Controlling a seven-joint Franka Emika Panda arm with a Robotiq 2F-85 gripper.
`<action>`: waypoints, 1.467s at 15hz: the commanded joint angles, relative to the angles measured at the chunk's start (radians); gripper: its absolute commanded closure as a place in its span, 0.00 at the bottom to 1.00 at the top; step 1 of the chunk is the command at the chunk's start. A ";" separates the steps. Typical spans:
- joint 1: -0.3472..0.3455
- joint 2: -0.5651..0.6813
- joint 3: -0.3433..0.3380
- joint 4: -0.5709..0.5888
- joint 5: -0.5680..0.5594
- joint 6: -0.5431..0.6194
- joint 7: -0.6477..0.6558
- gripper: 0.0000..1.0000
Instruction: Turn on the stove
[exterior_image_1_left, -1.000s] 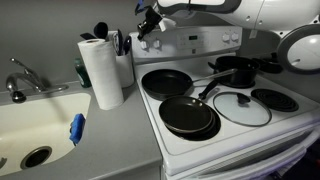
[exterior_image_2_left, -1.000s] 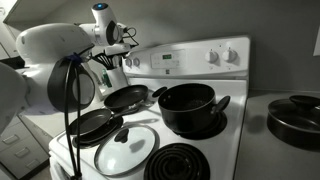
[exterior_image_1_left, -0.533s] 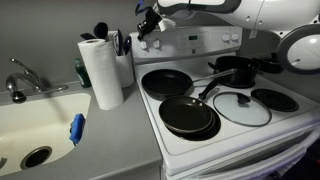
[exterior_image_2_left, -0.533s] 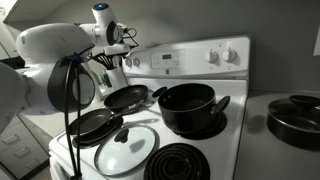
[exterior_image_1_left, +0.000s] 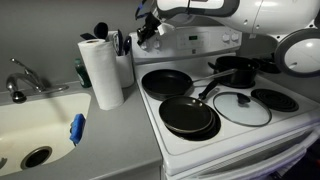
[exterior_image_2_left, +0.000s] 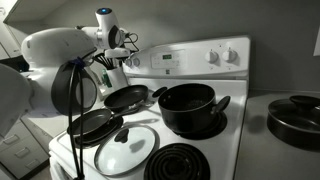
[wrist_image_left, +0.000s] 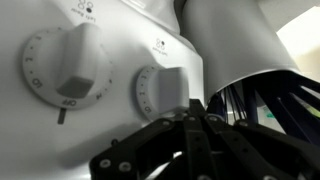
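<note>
The large white electric stove (exterior_image_1_left: 235, 138) with four black coil burners stands at the end of the grey table (exterior_image_1_left: 115, 140), and black pans and a glass lid cover most of its top. Its raised white back panel (exterior_image_1_left: 200, 42) carries the round white knobs. This panel is the part that matters for the task.

The black gripper (exterior_image_1_left: 148, 28) hangs at the end of the panel that is nearest to the white paper towel roll (exterior_image_1_left: 101, 70), above the rear burner on that side. In the wrist view the gripper (wrist_image_left: 192, 120) is clenched. Its two fingers are pressed together and nothing is between them.

The wrist view shows two knobs directly in front of the gripper. The nearer round white knob (wrist_image_left: 165, 92) lies just above and slightly to the left of the fingertips, very close to them. I cannot tell if they touch its lower edge. The farther round white knob (wrist_image_left: 70, 72) is clearly more to the left. The raised bar on the nearer knob stands nearly upright in this view, with a small tilt.

I judge that no knob is gripped yet, so the stove is probably not turned on. For the coming move, the gripper would need to release its fingers and go a little up and forward, so that the fingers come on both sides of that upright bar.
</note>
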 joint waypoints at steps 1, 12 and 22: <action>-0.023 0.000 0.009 -0.048 0.015 0.016 -0.001 1.00; 0.002 -0.057 -0.003 -0.038 -0.008 -0.080 -0.009 1.00; 0.047 -0.128 -0.033 0.001 -0.075 -0.248 -0.048 1.00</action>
